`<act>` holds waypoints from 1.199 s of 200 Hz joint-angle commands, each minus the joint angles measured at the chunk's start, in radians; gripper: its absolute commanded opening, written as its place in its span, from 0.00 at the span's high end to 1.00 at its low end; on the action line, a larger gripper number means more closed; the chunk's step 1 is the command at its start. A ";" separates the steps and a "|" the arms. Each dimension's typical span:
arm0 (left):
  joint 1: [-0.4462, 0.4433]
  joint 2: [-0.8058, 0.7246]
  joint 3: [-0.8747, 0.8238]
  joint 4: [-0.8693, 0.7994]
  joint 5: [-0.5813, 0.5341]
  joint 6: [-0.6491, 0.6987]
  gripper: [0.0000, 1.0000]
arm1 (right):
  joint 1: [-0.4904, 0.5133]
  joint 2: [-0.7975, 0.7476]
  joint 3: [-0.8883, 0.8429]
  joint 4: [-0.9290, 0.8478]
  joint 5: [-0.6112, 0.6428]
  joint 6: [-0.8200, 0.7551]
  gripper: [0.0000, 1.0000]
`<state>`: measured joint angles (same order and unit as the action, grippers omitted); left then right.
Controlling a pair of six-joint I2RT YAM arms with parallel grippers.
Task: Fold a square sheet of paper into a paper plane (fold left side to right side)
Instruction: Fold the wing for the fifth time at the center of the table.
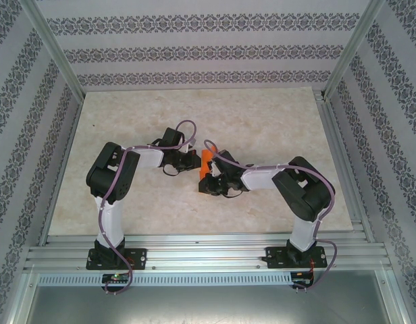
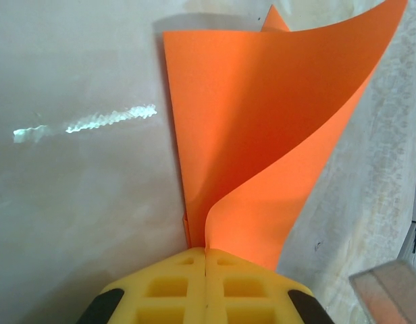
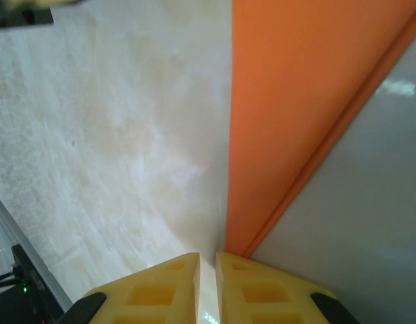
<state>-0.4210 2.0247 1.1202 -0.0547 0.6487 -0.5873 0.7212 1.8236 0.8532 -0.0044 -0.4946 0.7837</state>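
Centrally on the pale marbled table (image 1: 262, 121) lies the thin bright orange square sheet of paper (image 2: 262, 135), partly folded, with one flap curling upward. The left arm (image 1: 117, 175) has its elbow bent toward the table's left edge and its forearm reaching inward. The left gripper (image 2: 206, 260) is closed, pinching the sheet's near end between yellow fingers. The right arm (image 1: 296, 189) mirrors this pose from the right edge. The right gripper (image 3: 208, 264) holds its jaws narrowly parted, bare table showing between them, and the sheet's end meets one fingertip.
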 commanded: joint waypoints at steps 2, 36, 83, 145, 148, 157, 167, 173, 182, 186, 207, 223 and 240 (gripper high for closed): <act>-0.004 0.040 0.013 0.003 -0.038 0.018 0.97 | 0.038 -0.011 -0.038 -0.112 -0.065 -0.015 0.84; -0.005 0.037 0.009 0.006 -0.035 0.022 0.97 | 0.001 -0.098 -0.058 -0.093 -0.064 -0.018 0.84; -0.012 0.037 0.010 0.007 -0.034 0.024 0.97 | -0.170 -0.166 -0.010 -0.059 -0.096 -0.066 0.83; -0.016 0.031 0.003 -0.001 -0.042 0.028 0.97 | -0.218 0.023 0.182 0.038 -0.062 -0.009 0.83; -0.016 0.030 0.004 -0.003 -0.041 0.027 0.97 | -0.218 0.029 0.187 0.040 -0.060 -0.006 0.83; -0.017 0.031 0.003 -0.002 -0.042 0.027 0.97 | -0.218 0.053 0.200 0.046 -0.058 0.003 0.83; -0.019 0.031 0.001 0.000 -0.042 0.026 0.97 | -0.220 0.072 0.207 0.052 -0.050 0.010 0.83; -0.021 0.031 0.001 0.001 -0.043 0.024 0.97 | -0.220 0.082 0.210 0.061 -0.049 0.013 0.83; -0.021 0.032 0.003 0.002 -0.041 0.024 0.97 | -0.220 0.101 0.217 0.062 -0.050 0.018 0.83; -0.022 0.032 0.003 0.001 -0.041 0.024 0.98 | -0.218 0.110 0.219 0.060 -0.051 0.020 0.83; -0.023 0.032 0.006 -0.003 -0.042 0.026 0.97 | -0.216 0.142 0.222 0.040 -0.043 0.017 0.83; -0.025 0.032 0.007 -0.004 -0.042 0.026 0.97 | -0.216 0.156 0.222 0.015 -0.024 0.009 0.83; -0.025 0.029 0.004 -0.003 -0.042 0.026 0.97 | -0.216 0.168 0.228 -0.041 0.009 -0.017 0.83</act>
<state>-0.4263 2.0247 1.1202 -0.0547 0.6460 -0.5869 0.5018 1.9694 1.0523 0.0078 -0.5415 0.7898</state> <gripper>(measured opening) 0.059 0.169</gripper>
